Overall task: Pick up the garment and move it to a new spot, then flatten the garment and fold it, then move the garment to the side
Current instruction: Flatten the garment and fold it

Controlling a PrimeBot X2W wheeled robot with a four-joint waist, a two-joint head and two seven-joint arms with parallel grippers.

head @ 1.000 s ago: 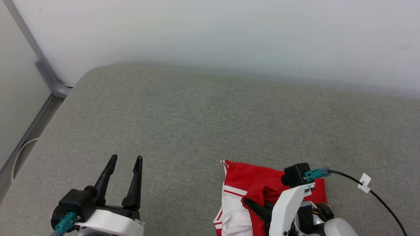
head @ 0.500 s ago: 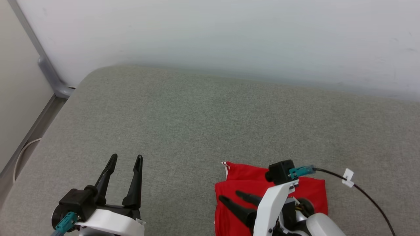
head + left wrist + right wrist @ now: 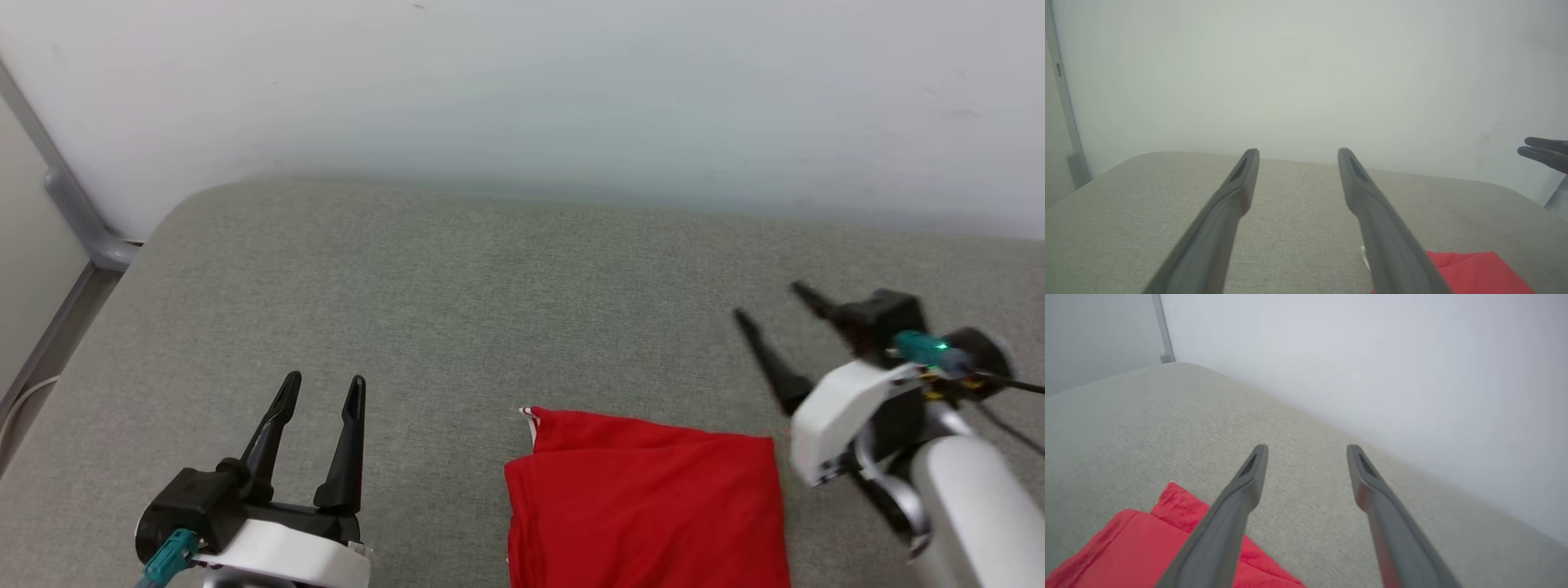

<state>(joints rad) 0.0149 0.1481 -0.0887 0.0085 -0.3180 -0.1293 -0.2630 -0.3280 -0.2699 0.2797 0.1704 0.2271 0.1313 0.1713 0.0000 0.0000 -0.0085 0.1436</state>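
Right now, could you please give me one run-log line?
garment: folded, resting on grey surface | left gripper: jaws open, empty | right gripper: jaws open, empty

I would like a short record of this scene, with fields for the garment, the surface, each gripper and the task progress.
garment: red, folded, lying flat; white trim shows at its far left corner
surface: grey pad against a pale wall
left gripper: open, empty, left of the garment, apart from it
right gripper: open, empty, right of the garment, not touching it
progress: fold looks done; garment not moved aside
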